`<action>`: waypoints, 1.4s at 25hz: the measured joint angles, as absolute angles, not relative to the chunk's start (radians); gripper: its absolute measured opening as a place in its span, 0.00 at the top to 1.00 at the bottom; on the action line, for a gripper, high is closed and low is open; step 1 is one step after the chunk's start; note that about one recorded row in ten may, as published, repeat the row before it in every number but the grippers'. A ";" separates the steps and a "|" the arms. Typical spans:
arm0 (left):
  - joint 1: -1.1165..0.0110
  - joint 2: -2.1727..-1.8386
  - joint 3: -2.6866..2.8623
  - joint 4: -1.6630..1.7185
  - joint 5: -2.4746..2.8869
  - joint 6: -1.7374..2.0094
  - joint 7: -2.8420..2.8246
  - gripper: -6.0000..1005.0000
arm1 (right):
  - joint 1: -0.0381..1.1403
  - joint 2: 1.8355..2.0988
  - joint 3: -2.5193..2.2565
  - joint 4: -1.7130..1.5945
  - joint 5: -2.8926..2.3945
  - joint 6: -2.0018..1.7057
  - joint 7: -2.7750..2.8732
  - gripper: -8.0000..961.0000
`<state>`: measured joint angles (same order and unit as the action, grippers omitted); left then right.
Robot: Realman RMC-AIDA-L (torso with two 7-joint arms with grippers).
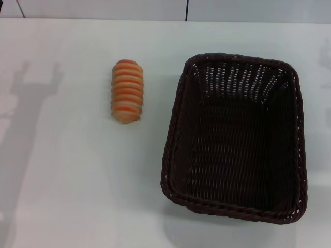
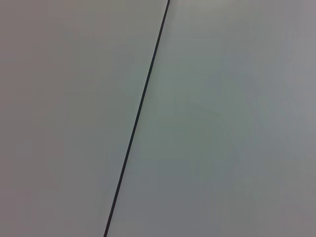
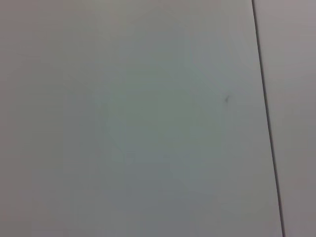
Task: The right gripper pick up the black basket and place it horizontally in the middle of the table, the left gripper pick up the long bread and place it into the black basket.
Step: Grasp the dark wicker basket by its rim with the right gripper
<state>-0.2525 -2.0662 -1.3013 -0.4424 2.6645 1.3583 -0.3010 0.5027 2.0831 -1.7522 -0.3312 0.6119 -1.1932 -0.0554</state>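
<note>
Dark woven wicker, the black basket (image 1: pixel 235 137) sits on the right side of the table (image 1: pixel 72 196) in the head view, nearest thing to the robot, its long axis running away from the camera, open side up, nothing inside it. Braided rim runs all round, sloped walls, near rim close to the lower edge of the view, far rim about level with the top of the bread. White table surface fills most of the view. Long bread (image 1: pixel 126 91) lies left of the basket and a bit farther back, well apart from it, not touching, lengthwise in the same direction as the basket, orange and cream stripes crosswise on top, pale sides. Grey shadow with two prongs falls on the table at far left. Beyond the far table edge a pale wall with a thin dark vertical seam (image 1: pixel 186 10). Neither end effector shows in any view, so whether the left or right one is apart or together is not visible. Both wrist views show only a plain pale surface crossed by a thin dark line (image 2: pixel 140 108), (image 3: pixel 266 113).
</note>
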 joint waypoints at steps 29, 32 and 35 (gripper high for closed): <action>-0.233 -2.066 -1.291 -0.445 2.671 1.404 -0.315 0.19 | 0.248 2.073 -1.701 -0.973 0.559 -0.581 -0.238 0.25; -0.230 -2.066 -1.290 -0.443 2.671 1.404 -0.315 0.19 | 0.166 2.076 -1.677 -1.237 0.563 -0.268 -0.298 0.25; -0.222 -2.065 -1.290 -0.438 2.670 1.405 -0.329 0.19 | 0.132 2.077 -1.650 -1.356 0.563 -0.110 -0.297 0.25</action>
<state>-0.2221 -2.0655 -1.2900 -0.4384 2.6705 1.4045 -0.3288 0.1319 2.0770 -1.6502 -1.3561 0.5629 -0.1100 -0.2973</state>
